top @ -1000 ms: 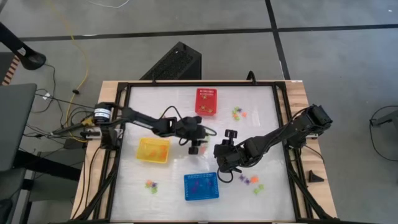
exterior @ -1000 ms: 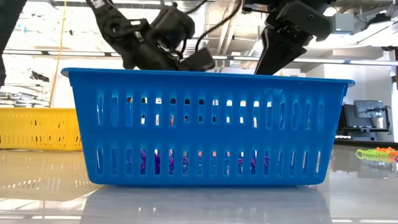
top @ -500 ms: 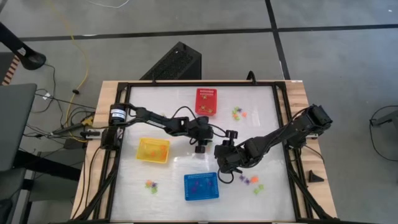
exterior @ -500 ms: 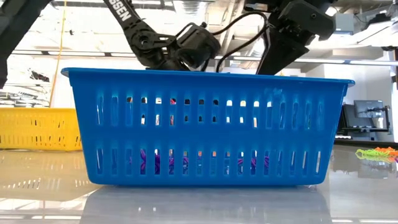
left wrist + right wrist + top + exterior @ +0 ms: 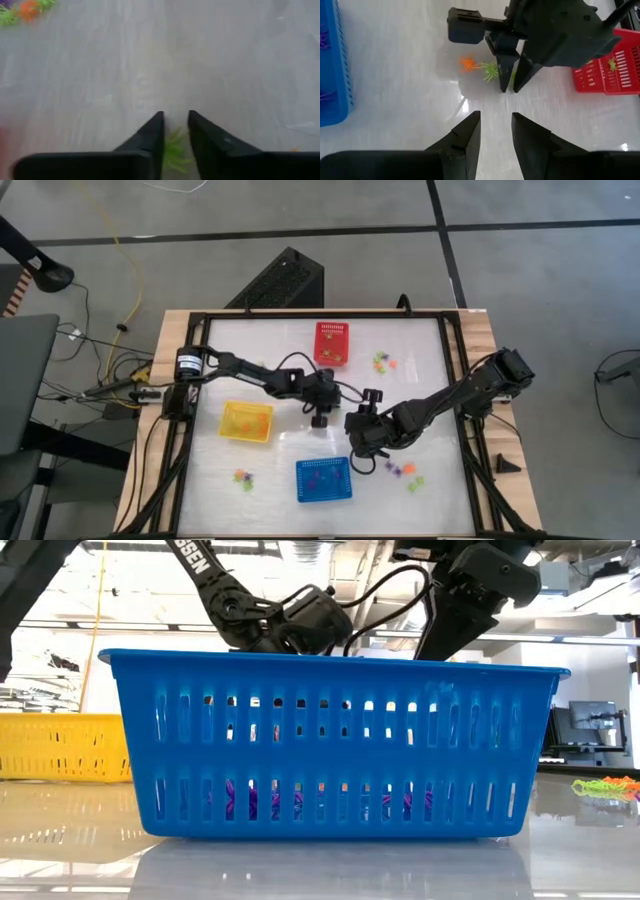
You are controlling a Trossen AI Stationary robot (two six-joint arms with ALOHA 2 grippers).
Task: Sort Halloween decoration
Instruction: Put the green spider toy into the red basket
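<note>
Right wrist view: near, the right gripper (image 5: pixel 495 131) hangs over the table (image 5: pixel 400 100) with fingers spread and empty. Farther, the left gripper (image 5: pixel 509 80) stands on the table, fingers narrowed around a green trinket (image 5: pixel 172 150); whether they already pinch it, I cannot tell. Another green trinket (image 5: pixel 490 71) and an orange one (image 5: pixel 467 63) lie just beside. Beyond is the red basket (image 5: pixel 605 70). The small piece may slip out at lifting.

Even, bright overhead light; desk (image 5: pixel 420 370) glossy, pale glare patches; low view backlit by bright ceiling, blue basket (image 5: pixel 335 745) mirrored in the surface; left wrist view soft, smeared; right wrist view sharper, faint shadows.
</note>
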